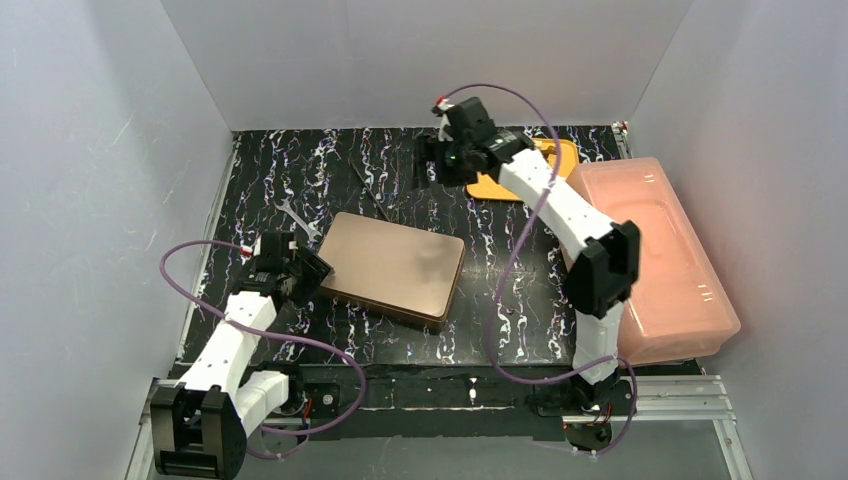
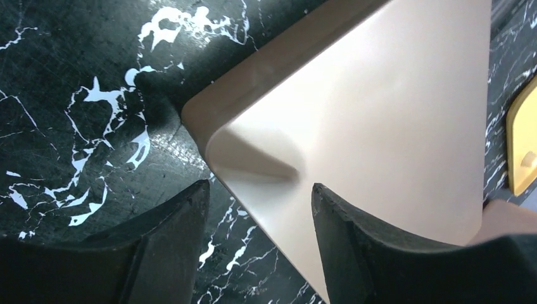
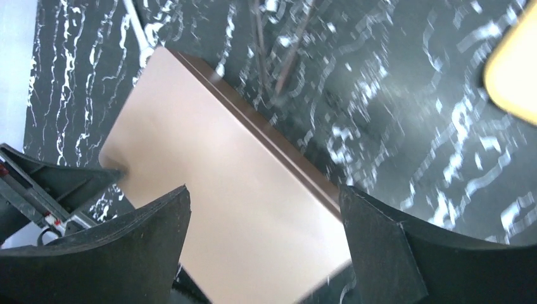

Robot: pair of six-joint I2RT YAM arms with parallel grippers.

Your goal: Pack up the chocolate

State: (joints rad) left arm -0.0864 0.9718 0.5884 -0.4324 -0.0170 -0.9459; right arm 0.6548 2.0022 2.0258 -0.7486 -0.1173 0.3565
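Observation:
No chocolate shows in any view. A flat copper-brown rectangular lid (image 1: 393,267) lies mid-table. My left gripper (image 1: 310,270) hovers at its near-left corner, open. In the left wrist view the left gripper (image 2: 259,187) has one finger (image 2: 174,234) over the marbled table and the other over the lid (image 2: 380,114), with the lid's edge running between them and nothing gripped. My right gripper (image 1: 432,160) is raised at the back of the table, open and empty. In the right wrist view the right gripper (image 3: 265,193) looks down on the lid (image 3: 221,171) from well above.
A translucent pink bin (image 1: 650,250) stands upside down along the right side. An orange-yellow tray (image 1: 562,156) lies at the back right behind the right arm. A white utensil (image 1: 297,220) and thin dark sticks (image 1: 365,185) lie on the black marbled table (image 1: 280,170) behind the lid.

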